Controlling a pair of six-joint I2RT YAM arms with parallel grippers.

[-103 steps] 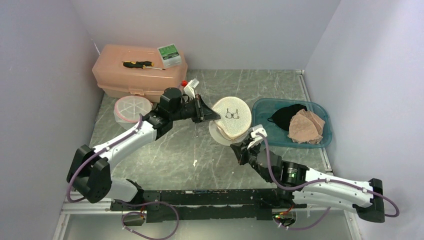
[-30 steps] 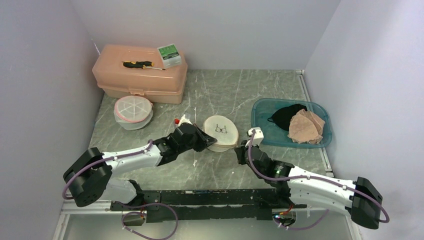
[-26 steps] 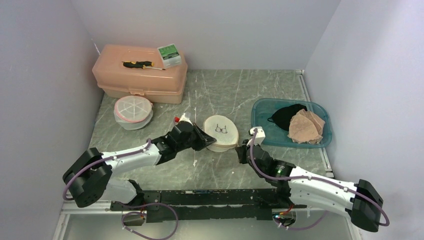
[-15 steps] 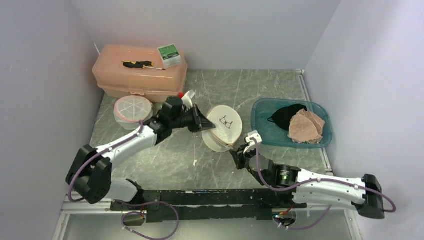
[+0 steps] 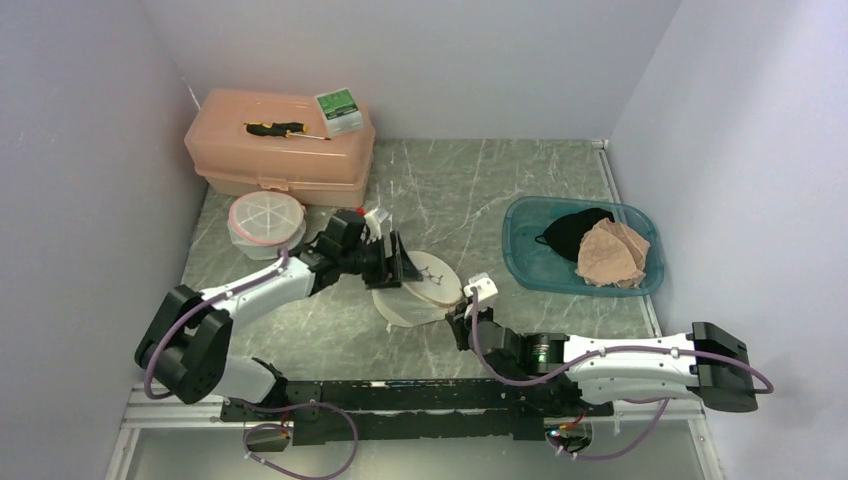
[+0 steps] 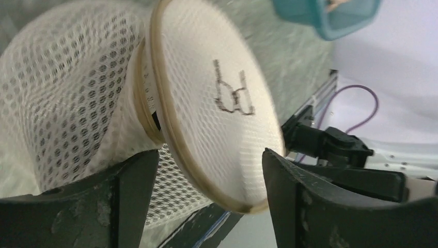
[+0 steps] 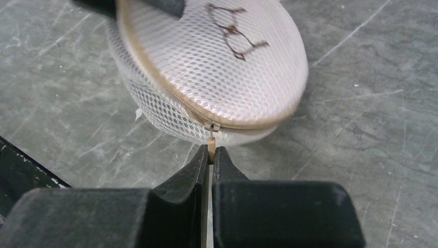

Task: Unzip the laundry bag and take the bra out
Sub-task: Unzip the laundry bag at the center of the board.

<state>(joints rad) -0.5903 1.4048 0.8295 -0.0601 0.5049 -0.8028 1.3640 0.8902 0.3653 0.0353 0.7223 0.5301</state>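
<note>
The round white mesh laundry bag [image 5: 412, 292] lies tilted on the grey table, its lid marked with a drawn bra symbol. My left gripper [image 5: 396, 262] stands open at the bag's far-left side. In the left wrist view the lid's tan rim [image 6: 206, 88] sits between the spread fingers [image 6: 129, 199] of the left gripper [image 6: 212, 199]. My right gripper [image 5: 462, 322] is at the bag's near-right edge. The right gripper [image 7: 210, 155] is shut on the small tan zipper pull [image 7: 211, 144], below the bag [image 7: 217, 67]. The bra itself is hidden.
A teal tub [image 5: 525, 250] at the right holds a black garment [image 5: 572, 230] and a beige one [image 5: 612, 253]. At the back left stands a pink toolbox [image 5: 280, 150]. A round lidded container with a pink rim [image 5: 265, 222] sits in front of the toolbox.
My left gripper has opened and let go of the bag's rim. The bag has dropped lower and moved toward the near left. My right gripper, still shut on the zipper pull, moved with it.
</note>
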